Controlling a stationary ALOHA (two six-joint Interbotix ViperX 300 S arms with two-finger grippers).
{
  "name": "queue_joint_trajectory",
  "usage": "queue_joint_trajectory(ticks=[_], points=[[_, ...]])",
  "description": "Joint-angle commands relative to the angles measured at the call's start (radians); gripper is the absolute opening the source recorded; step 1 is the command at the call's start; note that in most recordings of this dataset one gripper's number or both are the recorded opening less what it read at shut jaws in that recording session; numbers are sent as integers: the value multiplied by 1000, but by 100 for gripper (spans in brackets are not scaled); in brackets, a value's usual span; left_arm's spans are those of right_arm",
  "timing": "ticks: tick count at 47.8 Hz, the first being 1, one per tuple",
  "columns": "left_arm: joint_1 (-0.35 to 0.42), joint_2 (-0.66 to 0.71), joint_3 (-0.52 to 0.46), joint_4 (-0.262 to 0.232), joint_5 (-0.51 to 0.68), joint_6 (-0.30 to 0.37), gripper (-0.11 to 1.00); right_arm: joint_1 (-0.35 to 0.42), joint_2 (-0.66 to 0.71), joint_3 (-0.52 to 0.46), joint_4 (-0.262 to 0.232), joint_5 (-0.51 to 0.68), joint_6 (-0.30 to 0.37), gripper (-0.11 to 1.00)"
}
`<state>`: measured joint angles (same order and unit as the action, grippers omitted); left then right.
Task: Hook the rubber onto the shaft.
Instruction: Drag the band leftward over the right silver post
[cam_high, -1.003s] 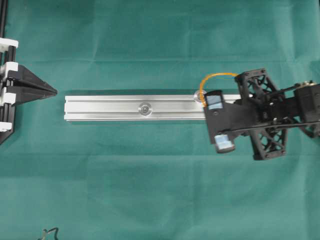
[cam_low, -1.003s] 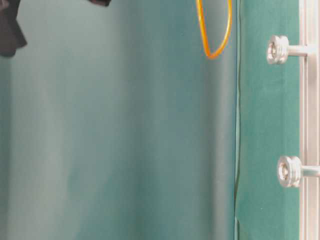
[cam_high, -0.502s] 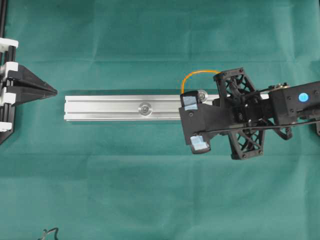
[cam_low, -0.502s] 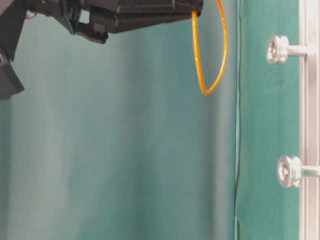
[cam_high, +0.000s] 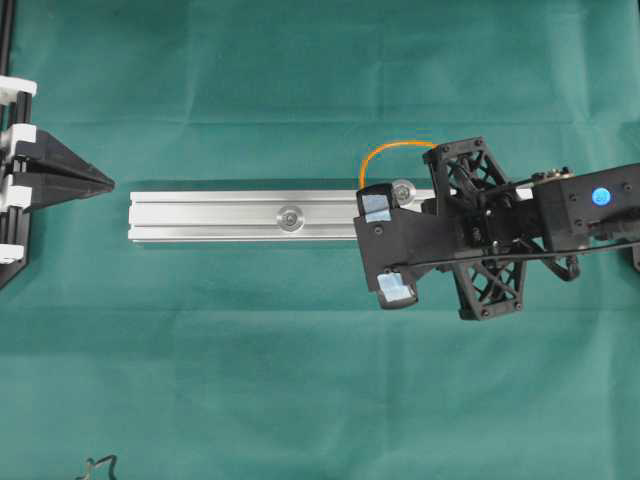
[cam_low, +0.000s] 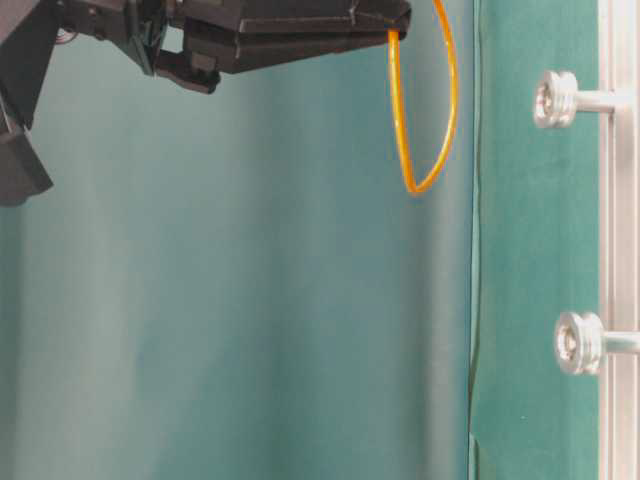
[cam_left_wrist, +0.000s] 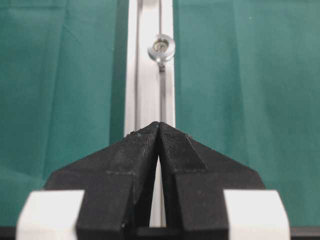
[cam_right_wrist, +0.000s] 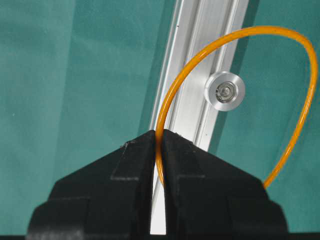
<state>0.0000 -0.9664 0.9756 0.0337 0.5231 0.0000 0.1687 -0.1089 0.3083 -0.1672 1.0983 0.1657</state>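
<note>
No brand, label or readable writing shows in any view; the only marking is a plain blue round dot (cam_high: 601, 196) on the right arm's body.

The rubber (cam_right_wrist: 235, 60) is a thin, glossy orange band, a closed loop of even thickness that bows out in a smooth arc. The right claw (cam_right_wrist: 159, 145) is pressed together on one strand of it, and the rest of the loop hangs free beyond the tips. In the right wrist view the loop's outline encircles the nearer shaft (cam_right_wrist: 225, 90), a short silver post with a round grooved head and a small screw in its centre. In the table-level view, though, the rubber (cam_low: 425, 110) hangs in the air, apart from both shaft heads and from the rail, so it is held over the shaft, not hooked on it. From overhead, the orange arc (cam_high: 395, 152) curves out past the far edge of the aluminium rail (cam_high: 210, 217), just beside that shaft (cam_high: 404, 190).

A second shaft (cam_high: 291, 217) stands near the middle of the rail, well apart from the right claw (cam_high: 385, 245). The rail lies lengthwise on the green cloth of the table (cam_high: 300, 380).

The left claw (cam_left_wrist: 160, 129) is pressed together with nothing between its tips, off the rail's left end.
</note>
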Motion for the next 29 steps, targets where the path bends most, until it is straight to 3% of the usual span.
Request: queue_joint_trajectory(ticks=[1,29], points=[[0,8,-31,3,-8,0,0,-2,-8,-17,-2,-9,0,7],[0,9,-31,3,-8,0,0,-2,32,61,8,-137,5,7]])
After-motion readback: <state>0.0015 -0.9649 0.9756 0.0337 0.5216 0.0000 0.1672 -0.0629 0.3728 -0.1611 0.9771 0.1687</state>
